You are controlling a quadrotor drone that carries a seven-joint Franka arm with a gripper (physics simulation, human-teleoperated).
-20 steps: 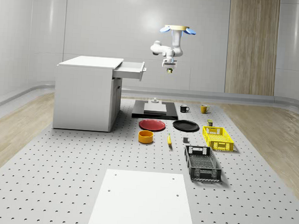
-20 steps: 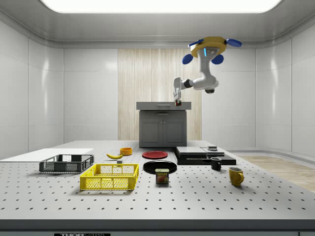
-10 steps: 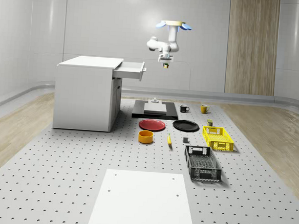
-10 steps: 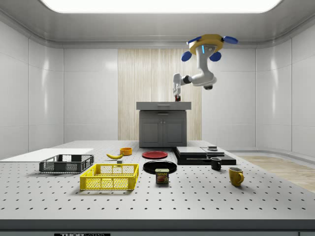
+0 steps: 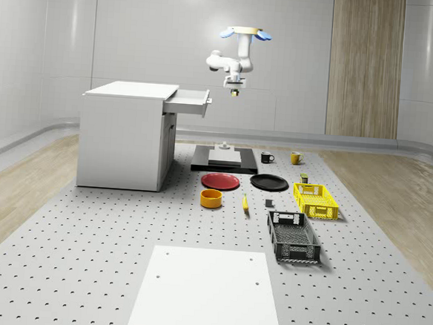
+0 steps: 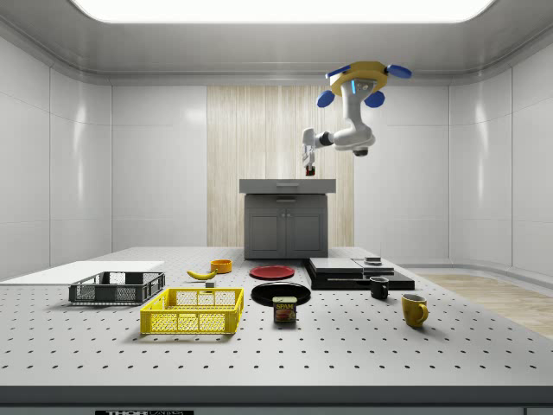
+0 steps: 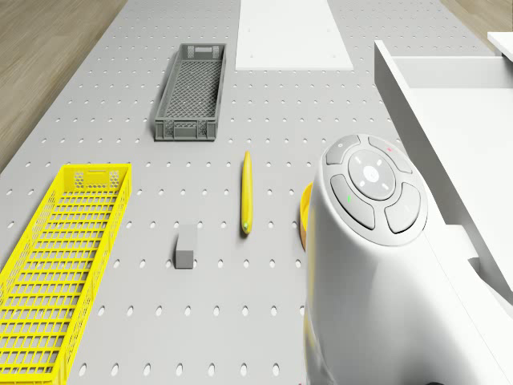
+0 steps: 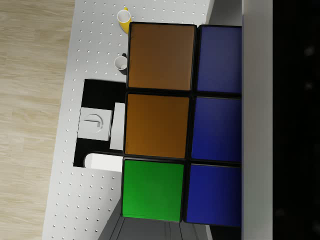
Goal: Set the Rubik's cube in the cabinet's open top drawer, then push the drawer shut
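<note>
The blue-rotored drone (image 5: 245,33) hovers high beside the white cabinet (image 5: 125,134), just off its open top drawer (image 5: 189,101). Its gripper (image 5: 234,89) clamps the multicoloured Rubik's cube (image 8: 182,122), held above drawer level over the perforated grey desk (image 5: 107,237).

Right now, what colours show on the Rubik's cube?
Orange, blue and green squares on the Rubik's cube, best in the wrist view.

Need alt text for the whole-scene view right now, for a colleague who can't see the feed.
The drone hovers in mid-air just beyond the front of the cabinet's open top drawer, its gripper holding the Rubik's cube slightly above drawer height. On the table below lie plates, a bowl, crates, mugs and a banana.
</note>
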